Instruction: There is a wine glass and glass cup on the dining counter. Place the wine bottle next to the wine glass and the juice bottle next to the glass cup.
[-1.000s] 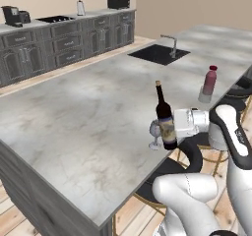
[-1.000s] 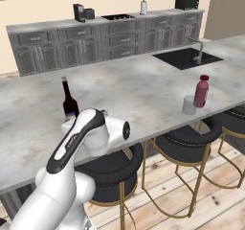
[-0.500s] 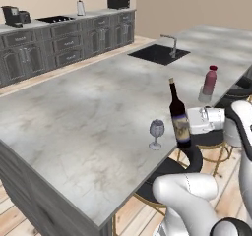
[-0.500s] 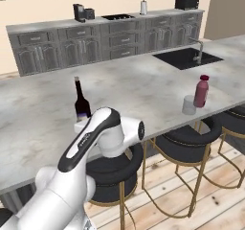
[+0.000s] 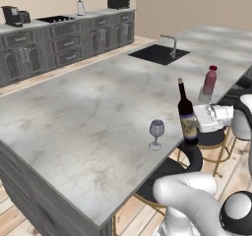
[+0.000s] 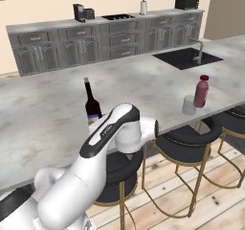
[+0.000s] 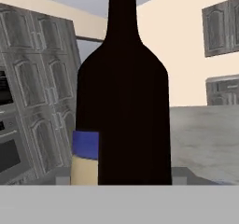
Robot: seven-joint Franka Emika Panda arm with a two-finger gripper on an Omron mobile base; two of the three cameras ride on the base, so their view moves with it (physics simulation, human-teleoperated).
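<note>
Left base view: claw [image 5: 197,124] clamped on wine bottle [image 5: 186,113] at label, wine glass [image 5: 156,133] at its 9 o'clock. Glass: heavy, slick, top-heavy; grip low on body.

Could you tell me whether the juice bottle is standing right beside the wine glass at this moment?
No, the juice bottle stands far along the counter edge beside the glass cup, well apart from the wine glass.

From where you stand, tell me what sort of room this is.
A home kitchen, by the look of it: a marble-topped dining counter with a black sink, grey wall cabinets, and bar stools along the counter's edge.
</note>
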